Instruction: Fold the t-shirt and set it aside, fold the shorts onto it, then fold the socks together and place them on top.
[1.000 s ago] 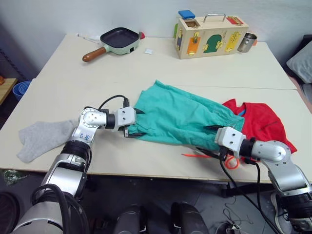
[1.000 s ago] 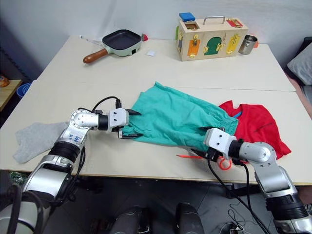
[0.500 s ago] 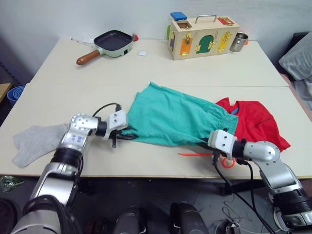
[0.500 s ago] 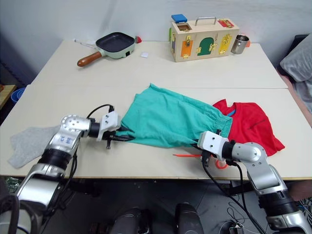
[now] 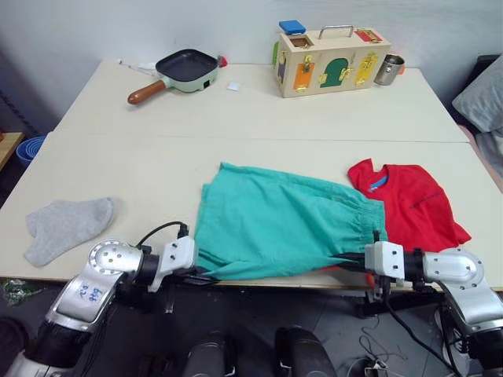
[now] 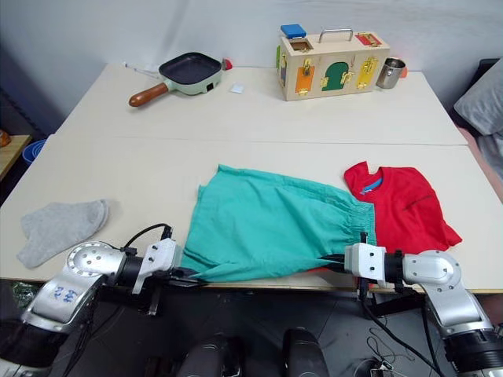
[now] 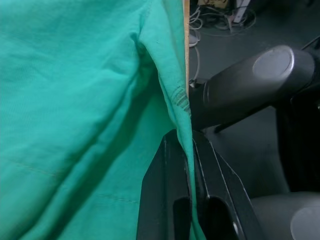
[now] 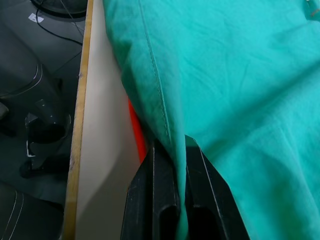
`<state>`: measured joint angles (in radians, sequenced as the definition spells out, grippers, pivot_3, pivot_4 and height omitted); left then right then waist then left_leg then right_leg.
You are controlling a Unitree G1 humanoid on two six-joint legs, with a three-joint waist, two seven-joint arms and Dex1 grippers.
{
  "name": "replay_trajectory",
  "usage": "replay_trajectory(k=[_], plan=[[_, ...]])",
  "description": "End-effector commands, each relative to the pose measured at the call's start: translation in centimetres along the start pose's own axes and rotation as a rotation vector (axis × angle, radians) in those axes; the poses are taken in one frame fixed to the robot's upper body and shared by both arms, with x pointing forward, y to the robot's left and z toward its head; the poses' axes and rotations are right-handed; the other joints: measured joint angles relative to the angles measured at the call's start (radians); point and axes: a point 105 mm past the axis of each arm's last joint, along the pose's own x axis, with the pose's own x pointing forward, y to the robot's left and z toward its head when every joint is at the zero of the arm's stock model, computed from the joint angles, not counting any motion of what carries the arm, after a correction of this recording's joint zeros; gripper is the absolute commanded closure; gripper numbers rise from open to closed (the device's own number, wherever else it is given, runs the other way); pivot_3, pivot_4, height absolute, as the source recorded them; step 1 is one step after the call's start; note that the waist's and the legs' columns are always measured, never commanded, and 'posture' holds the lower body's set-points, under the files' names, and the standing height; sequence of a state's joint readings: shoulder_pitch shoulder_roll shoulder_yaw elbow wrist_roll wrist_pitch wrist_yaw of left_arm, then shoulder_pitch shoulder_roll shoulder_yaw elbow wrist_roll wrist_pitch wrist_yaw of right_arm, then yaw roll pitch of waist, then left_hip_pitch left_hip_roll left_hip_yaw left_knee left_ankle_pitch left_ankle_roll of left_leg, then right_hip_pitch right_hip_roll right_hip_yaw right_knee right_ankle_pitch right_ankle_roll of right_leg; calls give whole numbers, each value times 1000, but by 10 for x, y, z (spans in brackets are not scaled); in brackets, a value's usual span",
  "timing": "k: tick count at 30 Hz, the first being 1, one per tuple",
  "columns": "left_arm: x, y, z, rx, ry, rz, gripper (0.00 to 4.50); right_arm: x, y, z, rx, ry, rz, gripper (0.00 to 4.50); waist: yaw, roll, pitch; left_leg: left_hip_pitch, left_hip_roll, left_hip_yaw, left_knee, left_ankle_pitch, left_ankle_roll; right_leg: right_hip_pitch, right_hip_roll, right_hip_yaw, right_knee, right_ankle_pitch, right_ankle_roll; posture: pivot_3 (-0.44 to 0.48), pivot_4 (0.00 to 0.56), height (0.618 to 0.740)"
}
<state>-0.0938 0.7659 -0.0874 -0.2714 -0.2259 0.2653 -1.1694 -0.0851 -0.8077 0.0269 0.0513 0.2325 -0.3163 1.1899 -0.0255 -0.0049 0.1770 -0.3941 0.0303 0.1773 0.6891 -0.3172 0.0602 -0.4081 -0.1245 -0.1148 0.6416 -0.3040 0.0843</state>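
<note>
Left eye view: left hand (image 5: 191, 271), right hand (image 5: 360, 261) level at table edge, both clamped on shorts (image 5: 275, 228).

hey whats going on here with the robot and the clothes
The robot is working on the teal shorts. Its left gripper and right gripper are each clamped on the near edge of the shorts, at the table's front edge, with the cloth spread flat between them. The red t-shirt lies to the right, partly under the shorts. A grey sock lies untouched on the left.
</note>
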Motion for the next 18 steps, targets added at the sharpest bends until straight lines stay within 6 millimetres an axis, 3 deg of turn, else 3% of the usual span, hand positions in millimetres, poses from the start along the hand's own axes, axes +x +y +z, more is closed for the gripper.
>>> replay_trajectory(k=[1,9,10,13,15,18], plan=[[-16,7,-3,1,4,90,4051,-10,0,4,128,-40,-20,4091,1,0,0,1,0,0,-1,0,0,0,0,0,0,0,0,0,150,740],[-52,1,17,-123,-121,65,1674,-33,16,20,309,-9,5,1491,1,0,0,3,-2,0,-6,0,0,1,-4,-1,-1,-1,-1,0,150,740],[-62,-6,24,-182,-142,22,1384,-39,10,29,367,-49,-49,1465,1,-1,1,3,-2,-1,-7,0,0,1,-4,-1,-1,-1,-2,0,150,740],[-76,23,60,-188,-322,141,1384,-50,-14,58,468,-213,-178,1465,4,-1,1,3,-1,-2,-7,-1,-1,2,-4,-2,-1,-2,-3,0,150,740],[-71,37,74,-157,-387,182,1356,-47,-22,69,493,-279,-200,1662,9,0,1,4,-2,-4,-7,-2,-4,4,-5,-3,-3,-1,-2,0,150,740],[-50,56,80,-113,-411,231,1961,-23,-32,69,427,-267,-249,2457,18,-1,0,9,-2,-4,-8,-4,-7,11,-4,-4,-5,0,-1,0,150,740]])
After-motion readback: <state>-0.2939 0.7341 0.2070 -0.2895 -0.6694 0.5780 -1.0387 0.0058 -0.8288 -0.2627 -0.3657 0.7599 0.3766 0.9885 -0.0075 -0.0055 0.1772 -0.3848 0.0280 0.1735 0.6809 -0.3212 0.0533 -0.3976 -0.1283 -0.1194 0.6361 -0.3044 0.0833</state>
